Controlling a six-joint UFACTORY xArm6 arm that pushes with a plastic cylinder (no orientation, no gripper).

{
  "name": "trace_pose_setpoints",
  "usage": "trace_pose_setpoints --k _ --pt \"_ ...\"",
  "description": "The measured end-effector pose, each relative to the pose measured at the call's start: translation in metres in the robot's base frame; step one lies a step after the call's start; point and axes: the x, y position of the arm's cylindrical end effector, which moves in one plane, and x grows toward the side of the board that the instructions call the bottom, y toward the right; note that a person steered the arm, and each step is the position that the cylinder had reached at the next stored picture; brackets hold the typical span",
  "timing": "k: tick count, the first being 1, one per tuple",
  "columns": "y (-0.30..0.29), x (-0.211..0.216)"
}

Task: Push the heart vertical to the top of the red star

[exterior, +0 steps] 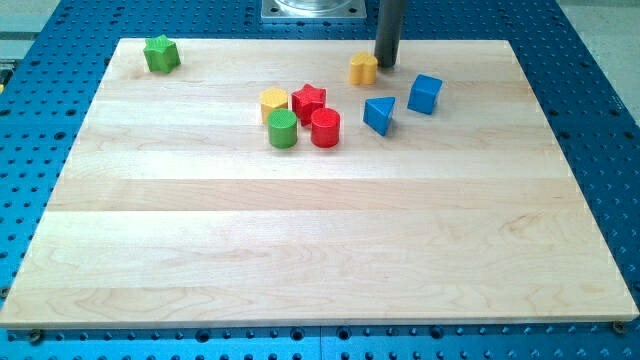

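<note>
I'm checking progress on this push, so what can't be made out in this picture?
- Whether my tip touches the yellow heart: hidden, since the rod overlaps its right edge.
- The rod's upper part and the arm: cut off by the view's top.
</note>
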Motion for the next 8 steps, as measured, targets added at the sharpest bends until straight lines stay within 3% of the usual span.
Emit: trace_pose_setpoints --k 1,2,3,5,7,8 --pt "0.026 0.019" --pt "-0.021 0.021" --pt "-0.024 0.067" --pt "-0.061 0.034" --pt "0.01 0.003" --pt "-0.023 -0.007"
